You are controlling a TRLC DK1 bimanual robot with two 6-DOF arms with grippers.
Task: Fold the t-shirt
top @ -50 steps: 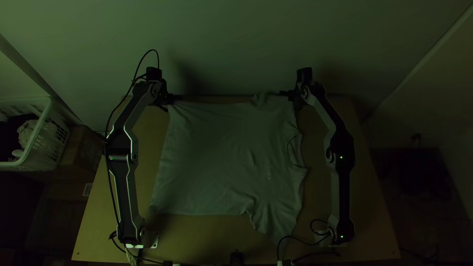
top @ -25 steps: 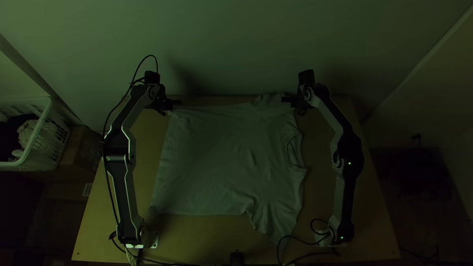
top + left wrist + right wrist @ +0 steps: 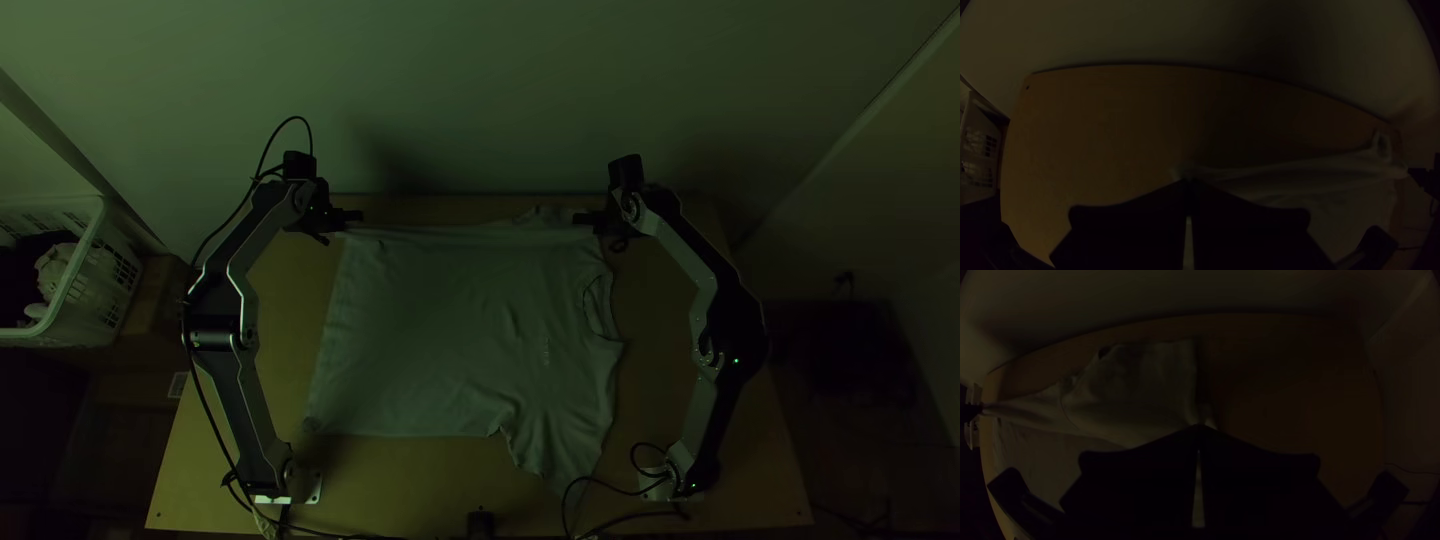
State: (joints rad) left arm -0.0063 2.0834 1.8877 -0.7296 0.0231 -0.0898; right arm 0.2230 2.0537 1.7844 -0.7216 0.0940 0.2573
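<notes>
Your left tool (image 3: 355,216): clenched on the t-shirt (image 3: 450,330)'s far hem corner | your right tool (image 3: 582,218): apparently clenched near its far sleeve | shirt: mostly spread on your desk (image 3: 400,485), far edge stretched between both

A pale, plain wall (image 3: 480,90) rises just behind the far edge of the light wooden table (image 3: 400,480), with soft dark shadows low on it. To the right, a thin slanting line divides it from another pale wall (image 3: 905,190). Small dark dots mark the tabletop's near corners. Left of the table, a white plastic basket (image 3: 75,322) with slotted sides holds crumpled pale cloth (image 3: 52,272) and something dark, beside a brown box (image 3: 158,285). The light is dim, and the lower corners of the room sink into deep shadow.
</notes>
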